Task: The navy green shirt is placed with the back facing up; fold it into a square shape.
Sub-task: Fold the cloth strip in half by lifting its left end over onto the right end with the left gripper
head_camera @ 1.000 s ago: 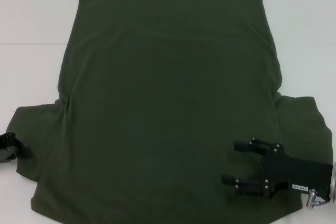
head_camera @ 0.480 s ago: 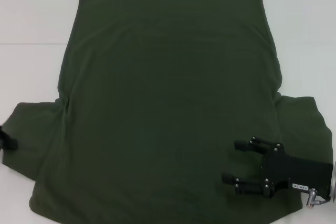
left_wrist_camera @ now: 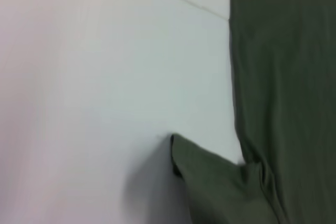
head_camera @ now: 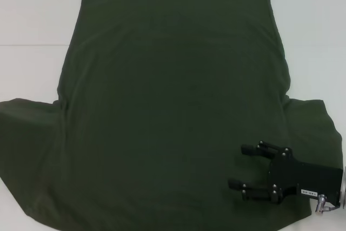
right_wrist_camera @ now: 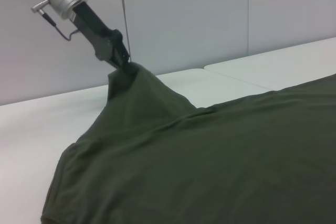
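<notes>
The navy green shirt point(head_camera: 173, 106) lies spread flat, plain back up, filling most of the head view. My right gripper point(head_camera: 238, 166) hovers open above the shirt's lower right part, near the right sleeve point(head_camera: 311, 123). My left gripper is out of the head view; the right wrist view shows it point(right_wrist_camera: 119, 59) shut on the tip of the left sleeve point(right_wrist_camera: 136, 93), holding it lifted above the table. In the head view the left sleeve point(head_camera: 27, 128) reaches the picture's left edge. The left wrist view shows a sleeve corner point(left_wrist_camera: 202, 174) beside the shirt body point(left_wrist_camera: 283, 77).
The white table point(head_camera: 32, 20) shows bare along the left, the far edge and the upper right of the shirt. A thin seam point(head_camera: 27, 45) crosses the table. A grey wall point(right_wrist_camera: 210, 14) stands behind the table.
My left gripper has left the head view at the left edge, and the left sleeve has risen and stretched out to the left. The right arm has not moved.
</notes>
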### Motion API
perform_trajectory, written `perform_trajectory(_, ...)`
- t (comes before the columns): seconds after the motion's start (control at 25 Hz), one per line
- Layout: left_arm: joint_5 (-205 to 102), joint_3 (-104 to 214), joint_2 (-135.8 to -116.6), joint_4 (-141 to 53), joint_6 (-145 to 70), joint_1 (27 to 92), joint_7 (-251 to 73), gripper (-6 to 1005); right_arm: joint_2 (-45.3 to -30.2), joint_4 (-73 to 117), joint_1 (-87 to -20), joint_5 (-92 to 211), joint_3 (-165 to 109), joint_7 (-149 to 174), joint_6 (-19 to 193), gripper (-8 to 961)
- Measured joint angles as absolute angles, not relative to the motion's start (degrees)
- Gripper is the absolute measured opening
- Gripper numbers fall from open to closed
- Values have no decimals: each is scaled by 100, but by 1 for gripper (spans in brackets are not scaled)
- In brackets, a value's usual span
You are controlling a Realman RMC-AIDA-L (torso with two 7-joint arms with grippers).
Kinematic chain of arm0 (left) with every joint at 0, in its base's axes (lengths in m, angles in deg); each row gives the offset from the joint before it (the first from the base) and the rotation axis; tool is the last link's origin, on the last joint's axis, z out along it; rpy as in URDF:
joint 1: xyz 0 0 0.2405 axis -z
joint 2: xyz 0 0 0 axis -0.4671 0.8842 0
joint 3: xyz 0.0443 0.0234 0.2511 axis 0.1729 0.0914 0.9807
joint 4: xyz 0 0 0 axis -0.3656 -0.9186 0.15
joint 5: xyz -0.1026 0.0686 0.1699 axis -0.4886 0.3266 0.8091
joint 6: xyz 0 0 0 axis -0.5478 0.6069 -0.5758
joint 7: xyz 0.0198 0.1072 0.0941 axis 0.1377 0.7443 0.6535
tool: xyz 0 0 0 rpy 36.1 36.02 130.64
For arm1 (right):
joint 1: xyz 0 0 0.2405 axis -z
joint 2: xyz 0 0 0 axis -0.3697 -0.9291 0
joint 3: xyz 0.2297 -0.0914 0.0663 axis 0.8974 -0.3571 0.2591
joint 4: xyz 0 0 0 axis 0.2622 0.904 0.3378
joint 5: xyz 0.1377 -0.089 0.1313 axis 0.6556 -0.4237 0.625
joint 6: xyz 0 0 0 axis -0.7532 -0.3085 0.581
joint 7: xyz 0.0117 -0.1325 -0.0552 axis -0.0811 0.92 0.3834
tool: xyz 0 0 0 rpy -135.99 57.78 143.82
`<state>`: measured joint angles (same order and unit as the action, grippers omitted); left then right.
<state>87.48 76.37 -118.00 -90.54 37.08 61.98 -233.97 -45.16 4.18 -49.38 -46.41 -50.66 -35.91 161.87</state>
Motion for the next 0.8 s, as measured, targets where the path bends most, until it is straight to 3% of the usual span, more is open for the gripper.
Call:
perform_trajectory(0.44,8747,7696,-11795,-9108,3951,6472,-23467,13,-4516,419,-4930,-4642,-5065,-3590,16196,908)
perform_trajectory(0.56,8742,7735,-11891,-9102,4128,6629,-23686,14,-4516,419,-4928,-4642,-5067,-3590,16196,908)
perform_trajectory(0.8,8713,7850,-12266,-9092,4209,7006,-24013,15,-4516,426,-4919,-4642,-5068,-3590,16198,907)
